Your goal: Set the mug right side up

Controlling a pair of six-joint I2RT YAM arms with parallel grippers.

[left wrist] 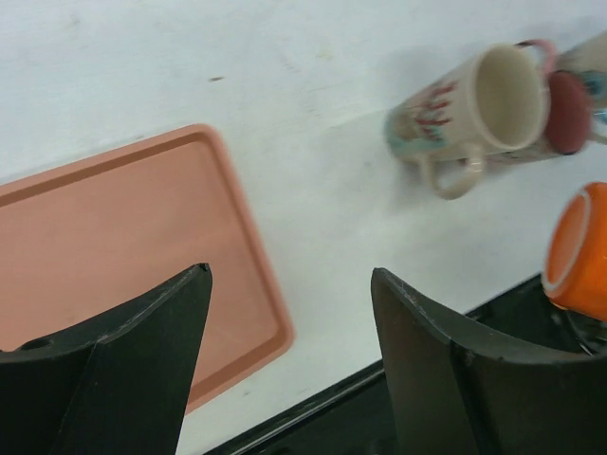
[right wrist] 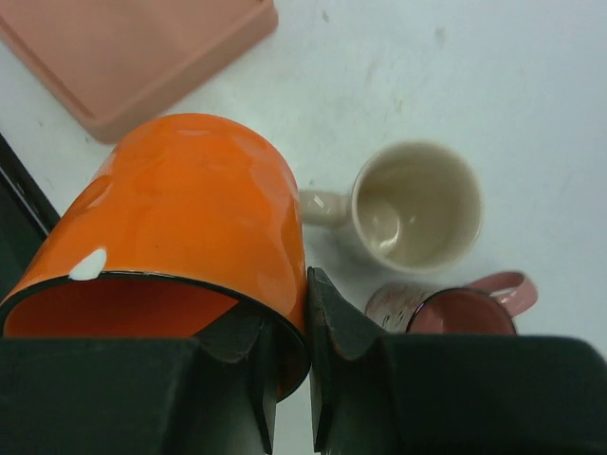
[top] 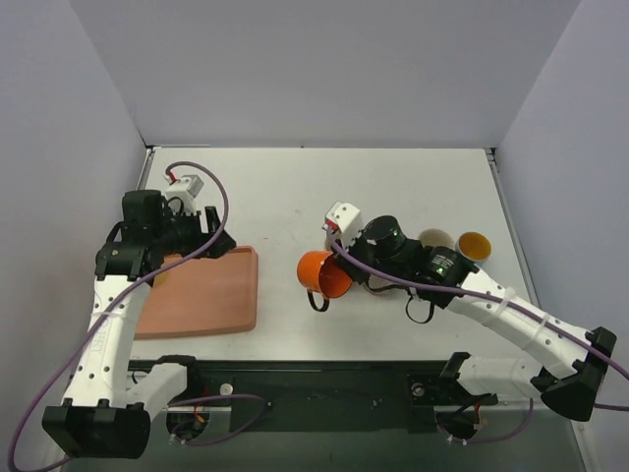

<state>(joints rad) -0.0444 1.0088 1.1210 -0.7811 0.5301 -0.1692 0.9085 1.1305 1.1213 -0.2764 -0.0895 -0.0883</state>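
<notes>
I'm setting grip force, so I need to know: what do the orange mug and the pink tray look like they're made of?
The orange mug is probably glazed ceramic or enamel: it is glossy, with sharp white highlights and a dark edge at the rim. The pink tray is likely moulded plastic or silicone: it is matte and uniform in colour, with a rounded raised lip.

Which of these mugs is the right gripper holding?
The orange mug, its rim pinched by the right gripper; the cream mug and pink mug stand upright, untouched.
</notes>
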